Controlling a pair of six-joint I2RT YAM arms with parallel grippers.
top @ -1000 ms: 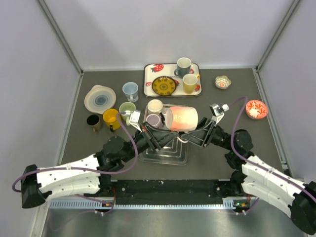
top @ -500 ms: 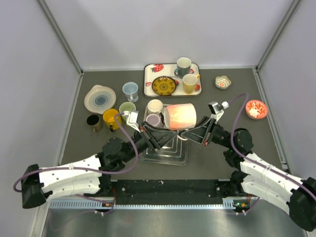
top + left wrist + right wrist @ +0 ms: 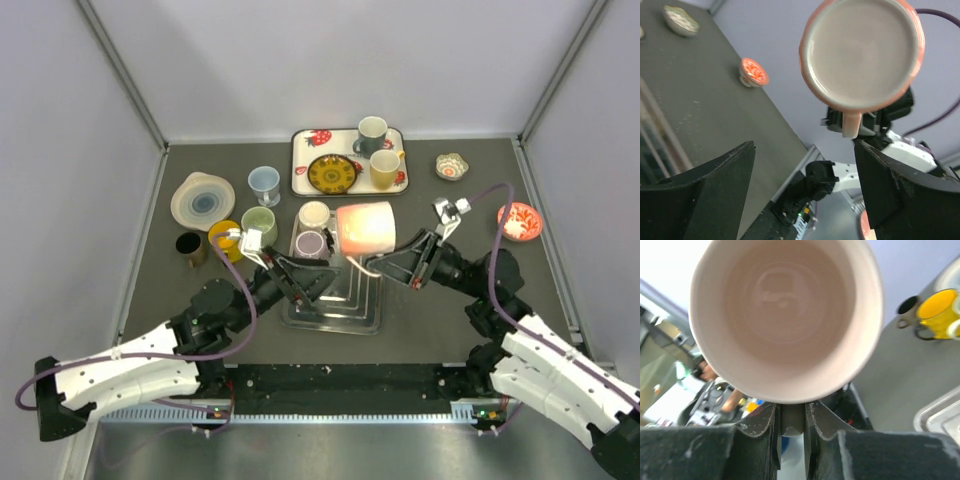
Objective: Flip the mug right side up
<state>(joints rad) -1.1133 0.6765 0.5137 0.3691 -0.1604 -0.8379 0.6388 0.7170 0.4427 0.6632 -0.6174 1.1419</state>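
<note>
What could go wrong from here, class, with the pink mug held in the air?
1. The right fingers pinch the pink mug only by its handle; it may swivel or slip.
2. It hangs close beside the white cup and purple cup; a drop could strike them.

Dark grey tabletop (image 3: 420, 325), pale walls (image 3: 330, 60) on 3 sides w/ metal corner posts (image 3: 125, 75), even light
</note>
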